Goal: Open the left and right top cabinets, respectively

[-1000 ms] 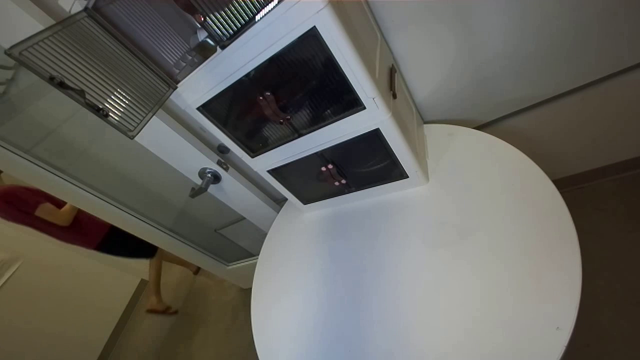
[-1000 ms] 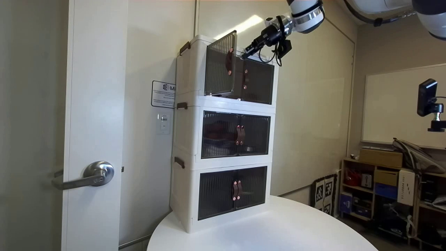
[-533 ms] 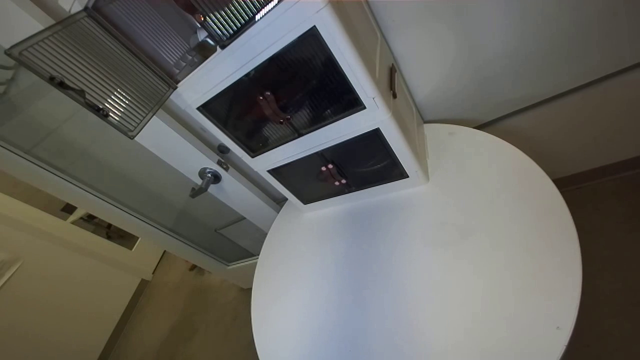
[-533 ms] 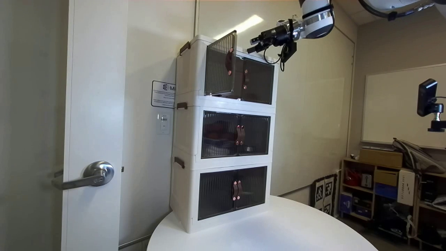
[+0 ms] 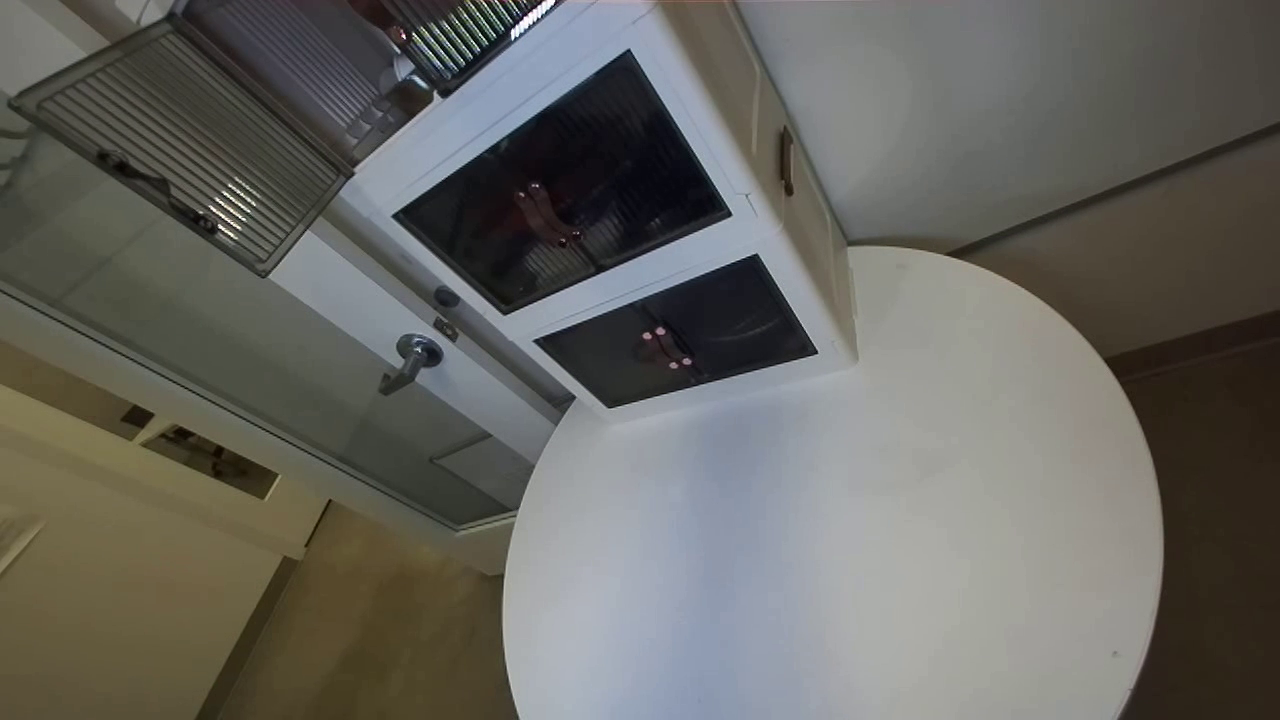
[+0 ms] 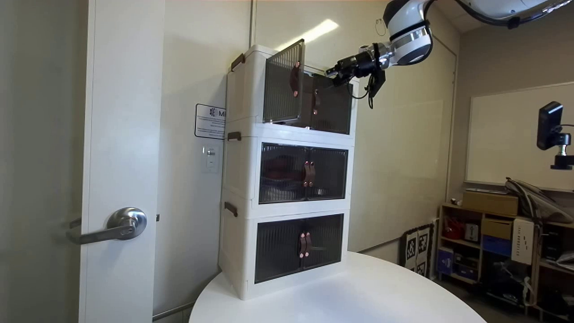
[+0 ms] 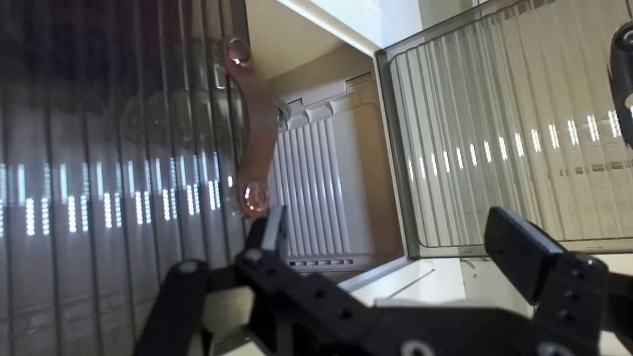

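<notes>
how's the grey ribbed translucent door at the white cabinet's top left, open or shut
Open: the grey ribbed door is swung out from the white cabinet in both exterior views; the wrist view shows the compartment's inside.

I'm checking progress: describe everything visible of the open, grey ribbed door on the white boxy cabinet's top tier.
The rectangular, translucent grey door, ribbed and apparently plastic, has a narrow darker frame. Bright glints cross its ribs. Near its free edge, two round coppery studs hold a curved brown, leather-like strap handle. It stands upright, swung outward, attached along one side to the white boxy cabinet's top tier. In an exterior view, the open, black two-fingered gripper is apart from it.
</notes>
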